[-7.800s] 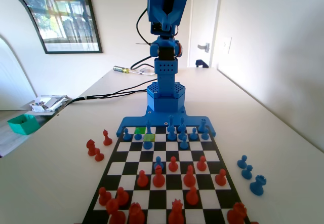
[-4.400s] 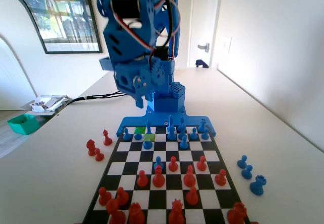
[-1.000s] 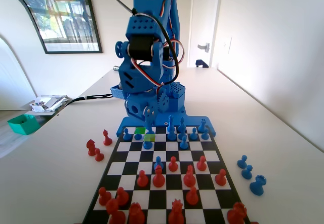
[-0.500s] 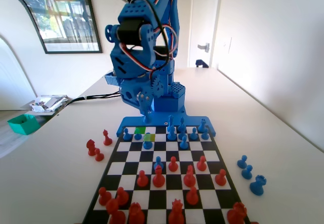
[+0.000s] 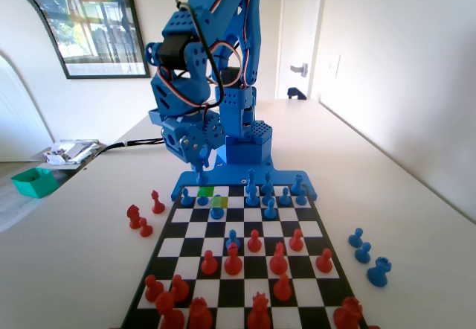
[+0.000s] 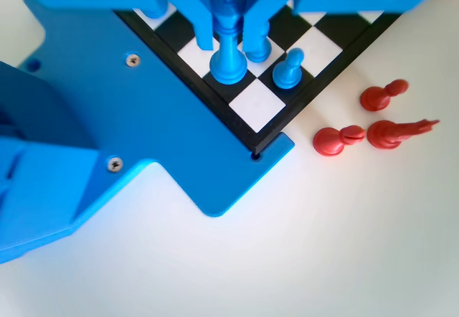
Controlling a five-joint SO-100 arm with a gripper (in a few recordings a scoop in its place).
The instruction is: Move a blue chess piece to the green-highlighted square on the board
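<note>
- Wrist view: the gripper (image 6: 228,16) is clamped on the blue chess piece (image 6: 228,41), over a black square near the corner of the board (image 6: 269,127); a blue pawn (image 6: 288,69) and 3 red pieces (image 6: 369,123) lie close by.
- Fixed view: the green-highlighted square (image 5: 217,202) sits beside a duller yellow-green square (image 5: 205,191).
- Half a second ago the arm hung higher and further right in the fixed view.

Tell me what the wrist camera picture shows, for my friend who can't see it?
The gripper hangs from the top edge with its jaws around the top of the blue chess piece, which stands near the corner of the board. A small blue pawn stands beside it, and three red pieces lie on the white table off the board.
</note>
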